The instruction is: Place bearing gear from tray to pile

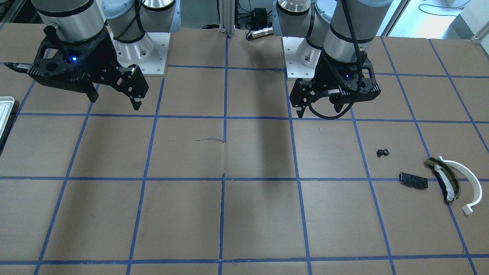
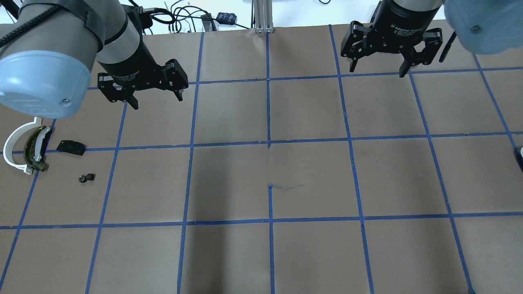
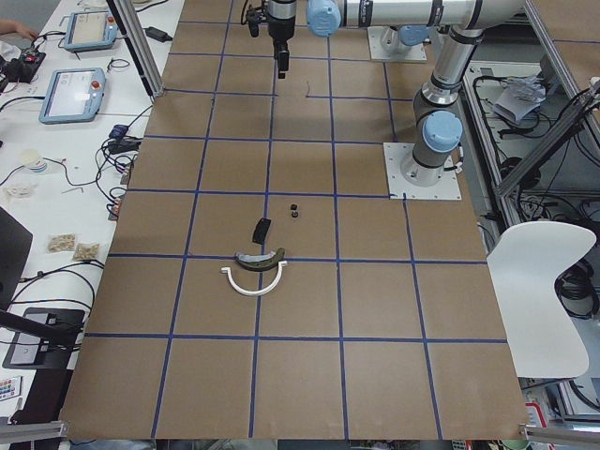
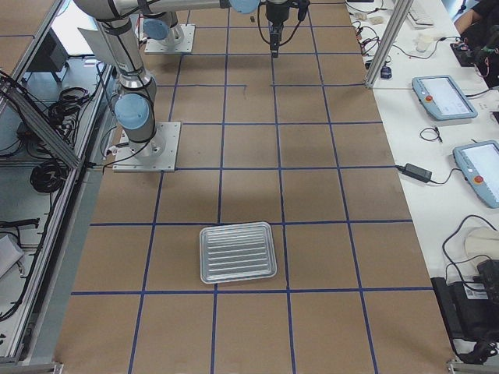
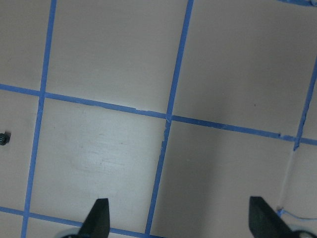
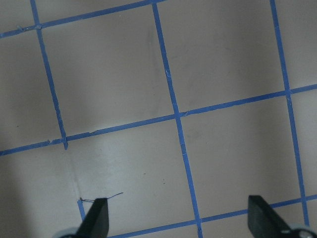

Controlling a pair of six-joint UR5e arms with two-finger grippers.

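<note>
1. The left tool [image 2: 155, 100] and right tool [image 2: 378, 70] both hang spread open and empty above the desk [image 2: 310, 171].
2. The gear [image 2: 87, 178] lies on the desk near the pile [image 2: 32, 149], not in the tray [image 4: 238, 227].
3. It sits further left of the left tool and nearer the robot, so the left arm is closer.

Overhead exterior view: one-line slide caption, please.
Left gripper and right gripper hover open; bearing gear lies beside the pile.
</note>
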